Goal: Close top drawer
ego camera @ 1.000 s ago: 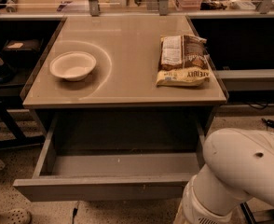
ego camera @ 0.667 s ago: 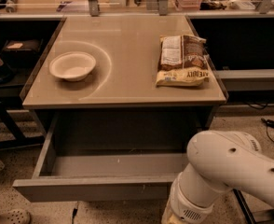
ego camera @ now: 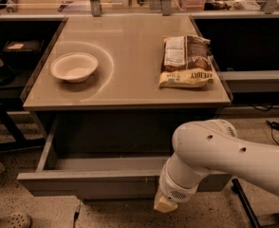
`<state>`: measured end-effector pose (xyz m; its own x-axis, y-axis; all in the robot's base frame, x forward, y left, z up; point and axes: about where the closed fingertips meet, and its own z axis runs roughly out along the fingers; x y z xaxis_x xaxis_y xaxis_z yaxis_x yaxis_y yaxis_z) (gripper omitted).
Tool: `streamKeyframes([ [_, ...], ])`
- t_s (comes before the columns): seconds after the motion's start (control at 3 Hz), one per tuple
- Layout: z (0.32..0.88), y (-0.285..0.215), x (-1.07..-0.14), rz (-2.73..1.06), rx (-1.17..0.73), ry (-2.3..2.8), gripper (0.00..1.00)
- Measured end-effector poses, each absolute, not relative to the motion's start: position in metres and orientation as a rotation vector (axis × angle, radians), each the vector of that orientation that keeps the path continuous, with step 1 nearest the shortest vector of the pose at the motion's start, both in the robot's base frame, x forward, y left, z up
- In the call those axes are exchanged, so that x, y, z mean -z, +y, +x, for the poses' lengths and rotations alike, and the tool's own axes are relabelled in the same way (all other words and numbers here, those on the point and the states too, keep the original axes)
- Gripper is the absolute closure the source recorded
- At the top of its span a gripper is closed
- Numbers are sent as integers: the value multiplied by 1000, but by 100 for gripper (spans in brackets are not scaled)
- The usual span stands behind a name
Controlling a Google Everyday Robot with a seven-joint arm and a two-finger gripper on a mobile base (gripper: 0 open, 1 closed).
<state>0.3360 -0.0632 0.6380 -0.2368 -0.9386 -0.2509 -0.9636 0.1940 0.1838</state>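
The top drawer [ego camera: 89, 182] is a wide, shallow grey metal drawer that stands pulled far out from under the tabletop. Its inside [ego camera: 111, 163] shows nothing in it. My white arm [ego camera: 215, 156] reaches in from the lower right and covers the right part of the drawer front. My gripper [ego camera: 164, 204] is at the arm's low end, just in front of and below the drawer front, right of its middle. Only a pale stub of it shows; the rest is hidden behind the arm.
On the beige tabletop [ego camera: 130, 51] sit a white bowl [ego camera: 74, 66] at the left and a snack bag [ego camera: 186, 61] at the right. Dark shelving flanks the table on both sides. A cable [ego camera: 277, 126] lies on the speckled floor at the right, and a shoe [ego camera: 11, 220] at the lower left.
My arm has swung left and further into view across the right part of the drawer front. The drawer stands a little less far out than before.
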Motion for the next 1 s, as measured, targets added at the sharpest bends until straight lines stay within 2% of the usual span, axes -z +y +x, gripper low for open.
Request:
streamKeyframes([
  [0.67, 334, -57, -627, -1851, -477, 2374, 100],
  [1.0, 361, -55, -620, -1753, -422, 2383, 100],
])
